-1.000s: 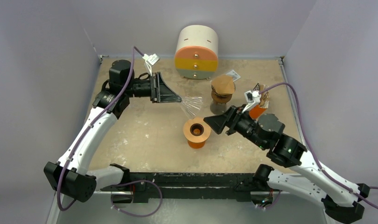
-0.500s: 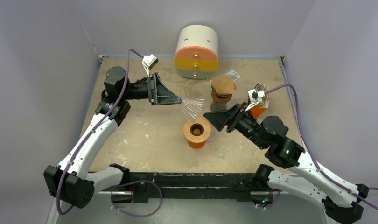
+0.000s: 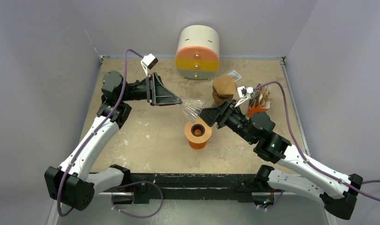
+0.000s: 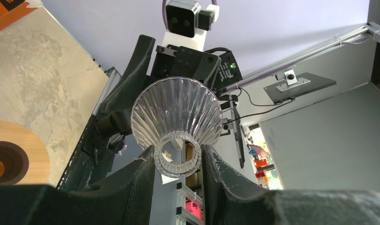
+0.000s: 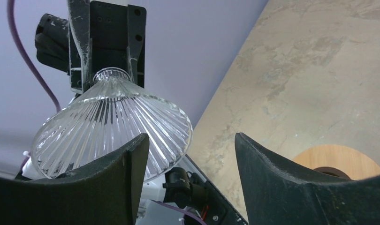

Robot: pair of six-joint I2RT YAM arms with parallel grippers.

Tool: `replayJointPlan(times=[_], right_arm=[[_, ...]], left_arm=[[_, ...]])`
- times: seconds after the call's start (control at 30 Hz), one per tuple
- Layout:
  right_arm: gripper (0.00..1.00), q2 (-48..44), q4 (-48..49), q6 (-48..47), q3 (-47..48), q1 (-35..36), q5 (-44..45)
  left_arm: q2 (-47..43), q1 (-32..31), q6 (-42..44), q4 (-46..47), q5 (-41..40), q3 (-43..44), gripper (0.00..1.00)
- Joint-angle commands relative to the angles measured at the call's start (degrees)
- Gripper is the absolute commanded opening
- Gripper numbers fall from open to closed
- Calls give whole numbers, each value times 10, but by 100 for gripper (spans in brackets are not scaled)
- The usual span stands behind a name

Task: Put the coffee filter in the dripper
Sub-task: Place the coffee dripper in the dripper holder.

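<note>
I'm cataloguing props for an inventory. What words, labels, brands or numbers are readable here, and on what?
No text is readable.
White card at the table's back: print too small.
Orange packet at the right: markings blurred.
Orange object, left wrist view's top corner: dark marks cut off.
</note>
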Motion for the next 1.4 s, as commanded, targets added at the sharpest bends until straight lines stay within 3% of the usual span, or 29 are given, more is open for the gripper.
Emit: replayJointPlan(times=[0.0, 0.33, 0.67, 0.93, 1.2, 1.37], right_arm=[[69, 10, 80, 12, -2, -3, -18], [62, 16, 138, 28, -16, -3, -33], [50, 22, 180, 32, -21, -3, -52], [31, 17, 190, 32, -25, -2, -57], [1, 13, 187, 30, -24, -3, -52], [0, 12, 184, 27, -21, -2, -50]], left_arm=[[-14, 0, -51, 89, 8, -12, 0], [1, 0, -149, 230, 8, -46, 0], [4, 0, -173, 261, 4, -57, 0], [8, 0, -177, 263, 0, -66, 0], [11, 0, -184, 264, -10, -74, 0], [9, 0, -180, 245, -19, -84, 15]])
